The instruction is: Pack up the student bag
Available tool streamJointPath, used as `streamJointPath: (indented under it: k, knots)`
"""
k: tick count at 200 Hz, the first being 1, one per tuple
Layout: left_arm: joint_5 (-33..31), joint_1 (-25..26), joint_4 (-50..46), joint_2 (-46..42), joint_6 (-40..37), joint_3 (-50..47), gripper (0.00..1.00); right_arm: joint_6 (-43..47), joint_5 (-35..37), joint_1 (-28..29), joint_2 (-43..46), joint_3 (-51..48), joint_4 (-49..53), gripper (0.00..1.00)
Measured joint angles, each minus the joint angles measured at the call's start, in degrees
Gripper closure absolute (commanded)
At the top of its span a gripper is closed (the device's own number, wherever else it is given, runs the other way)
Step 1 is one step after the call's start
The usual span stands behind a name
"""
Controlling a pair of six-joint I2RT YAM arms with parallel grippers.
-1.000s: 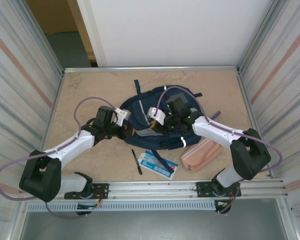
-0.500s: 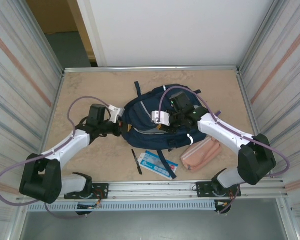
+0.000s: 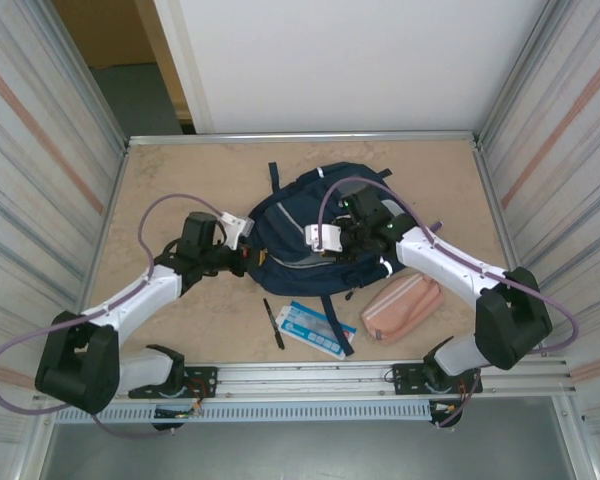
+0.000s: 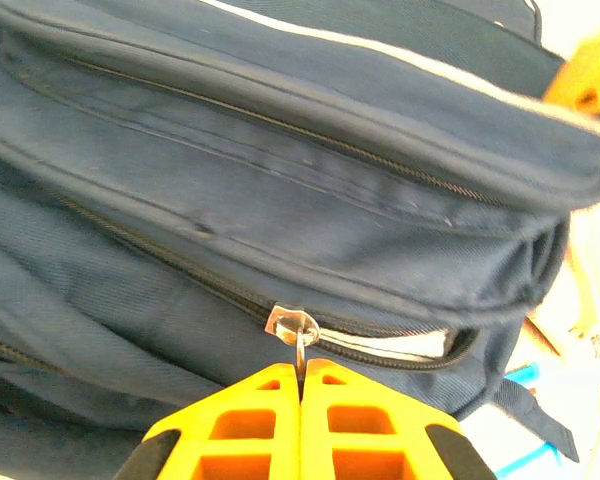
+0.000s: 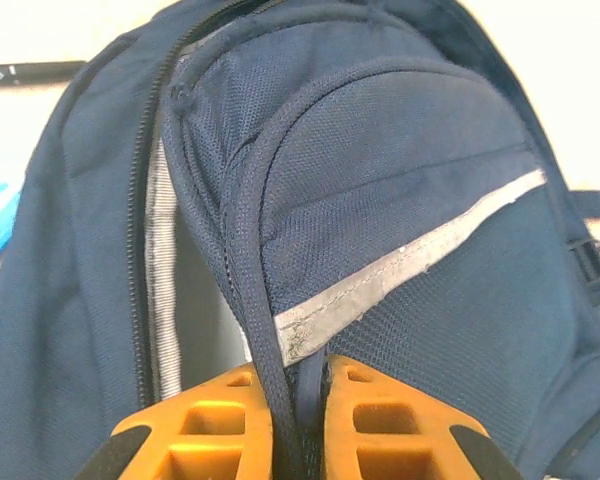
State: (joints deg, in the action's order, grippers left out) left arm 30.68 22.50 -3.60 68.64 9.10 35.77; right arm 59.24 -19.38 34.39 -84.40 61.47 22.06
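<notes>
Navy fabric of the student bag (image 3: 285, 215) lies mid-table between your arms. Its part-open zip shows only grey lining (image 5: 165, 300), and any contents are too dark to tell. Your left gripper (image 4: 302, 378) is pinched tight on a metal zipper pull (image 4: 292, 325), and your right gripper (image 5: 300, 385) clamps the bag's piped seam. The beige stone-look table (image 3: 170, 180), between striped walls (image 3: 40, 150), holds a pen (image 3: 273, 323), a blue-and-white packet (image 3: 310, 327) and a pink pencil pouch (image 3: 402, 308).

The left arm (image 3: 140, 290) and right arm (image 3: 445, 262) reach forward, wrists turned inward. The left jaws are closed on a zipper pull (image 4: 293, 325); the right jaws pinch the student bag (image 5: 410, 200).
</notes>
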Motion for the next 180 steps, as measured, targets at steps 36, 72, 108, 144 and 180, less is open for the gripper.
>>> streamJointPath:
  k: [36,72,108,144,180]
  knots:
    - [-4.2,2.3,0.6,-3.4,2.6,-1.3,1.0,3.5,-3.1,-1.7,-7.6,8.6,-0.8,0.79]
    - [-7.8,6.9,0.0,-5.4,5.1,-2.1,1.0,4.2,-1.8,-3.1,-11.9,9.0,-4.3,0.01]
    - [-7.8,10.4,-1.5,-6.1,7.3,-2.0,1.0,-1.6,5.1,0.0,-4.2,-1.8,-12.2,0.01]
    - [-7.5,13.5,-2.5,-5.3,8.3,-0.7,1.0,-17.4,7.2,3.7,6.0,-9.0,-17.2,0.01]
    - [-7.3,14.1,-2.8,-5.2,9.2,-0.2,1.0,-49.3,8.5,-1.5,4.7,3.1,-6.6,0.01]
